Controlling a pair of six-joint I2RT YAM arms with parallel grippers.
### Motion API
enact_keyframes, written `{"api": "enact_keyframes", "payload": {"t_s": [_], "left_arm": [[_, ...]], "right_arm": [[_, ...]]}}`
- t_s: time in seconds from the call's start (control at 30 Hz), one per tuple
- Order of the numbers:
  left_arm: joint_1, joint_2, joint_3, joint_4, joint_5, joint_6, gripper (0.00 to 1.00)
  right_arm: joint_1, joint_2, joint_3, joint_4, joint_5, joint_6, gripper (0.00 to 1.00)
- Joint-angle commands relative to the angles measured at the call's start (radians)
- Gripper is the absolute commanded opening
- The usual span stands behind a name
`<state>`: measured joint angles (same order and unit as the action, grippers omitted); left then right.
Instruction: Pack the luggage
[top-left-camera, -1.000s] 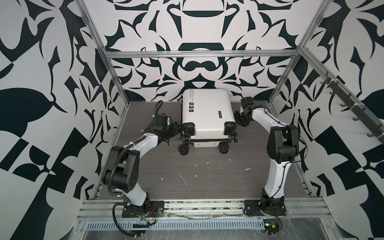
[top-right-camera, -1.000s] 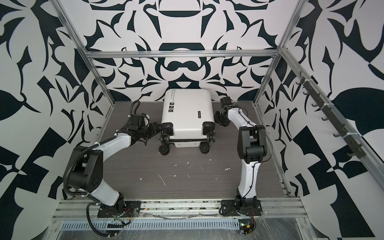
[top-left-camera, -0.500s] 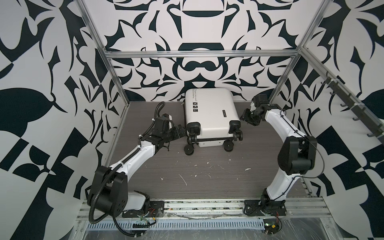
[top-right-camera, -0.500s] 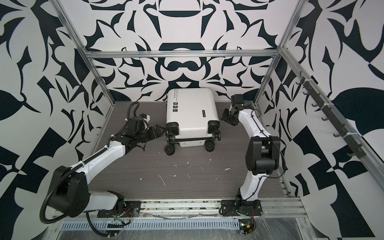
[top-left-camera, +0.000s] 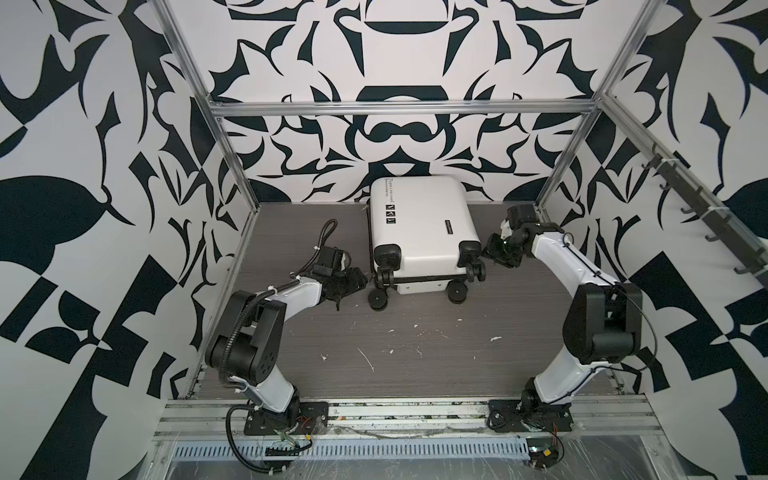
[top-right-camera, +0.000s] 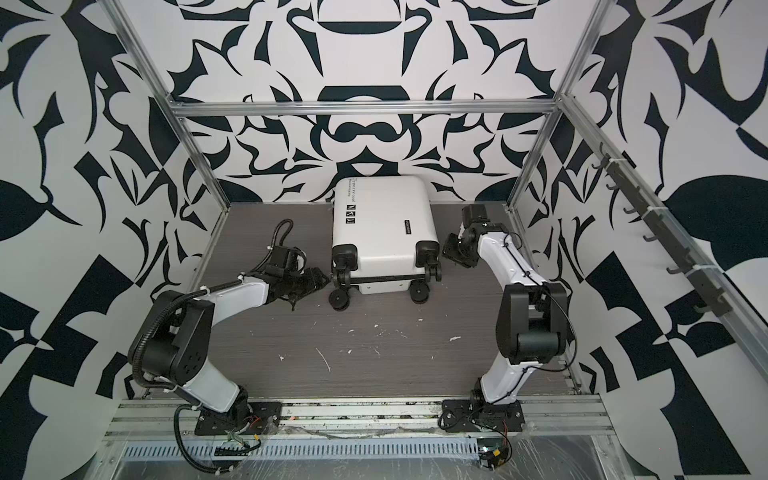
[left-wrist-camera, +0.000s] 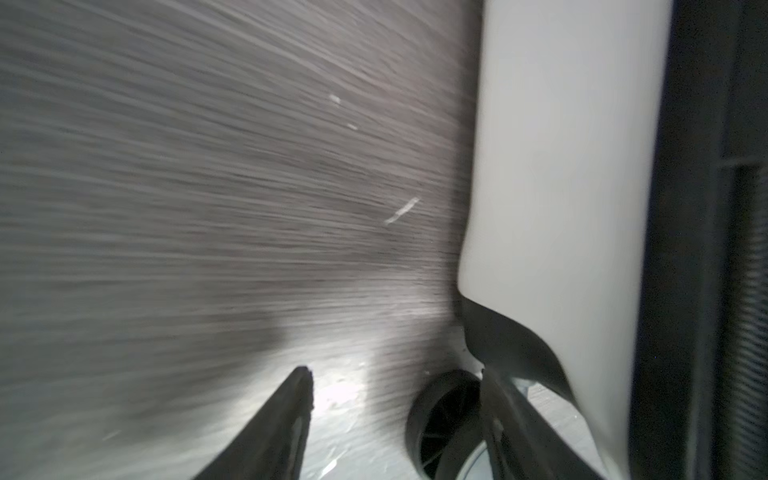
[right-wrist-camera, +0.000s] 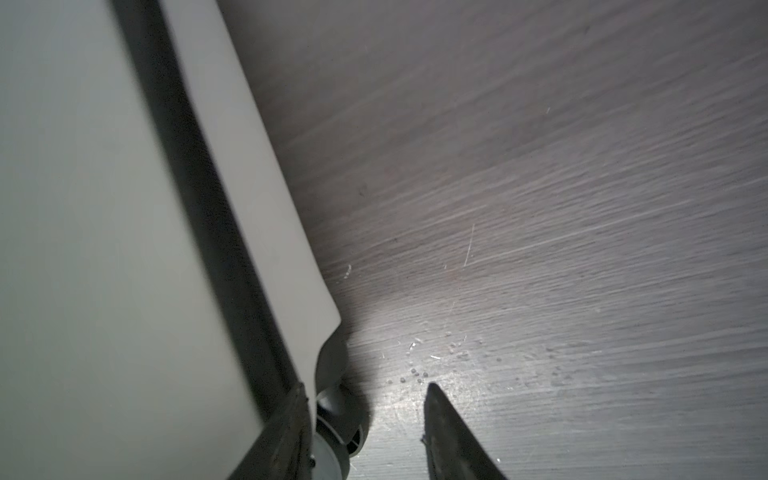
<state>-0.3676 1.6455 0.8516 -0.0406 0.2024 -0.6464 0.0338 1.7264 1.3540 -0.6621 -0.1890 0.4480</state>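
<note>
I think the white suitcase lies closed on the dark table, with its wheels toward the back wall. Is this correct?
Not fully. The luggage lies closed on the dark table, but its wheels face the front, away from the back wall. Both top views show this.

At the back of the desk (top-left-camera: 415, 345) lies the luggage (top-left-camera: 419, 226), left pincer (top-left-camera: 356, 286) just left, right pincer (top-left-camera: 492, 251) just right.

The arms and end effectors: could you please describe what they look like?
Both the left arm and right arm have white links with bulky black joint housings. A black corrugated hose runs along the left one; a thin black cable loops beside the right. The left end effector and right end effector are black, with slim tapering fingers. No markings are legible.
</note>
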Motion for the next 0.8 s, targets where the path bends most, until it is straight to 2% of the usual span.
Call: {"api": "enact_keyframes", "payload": {"t_s": [0.0,0.37,0.6,0.77], "left_arm": [[-0.049,0.038,0.055,0.037,0.01,0.017,0.66],[-0.121,0.085,0.097,0.069,0.002,-0.001,0.66],[-0.092,-0.008,0.013,0.022,-0.048,0.009,0.66],[-0.083,-0.176,-0.089,-0.03,-0.153,0.057,0.68]], "right_arm": [[0.024,0.007,0.013,0.033,-0.024,-0.006,0.47],[0.101,0.02,0.085,0.014,0.0,0.0,0.47],[0.036,-0.02,0.048,-0.017,0.057,-0.022,0.52],[-0.018,-0.111,0.03,-0.046,0.113,-0.035,0.5]]}}
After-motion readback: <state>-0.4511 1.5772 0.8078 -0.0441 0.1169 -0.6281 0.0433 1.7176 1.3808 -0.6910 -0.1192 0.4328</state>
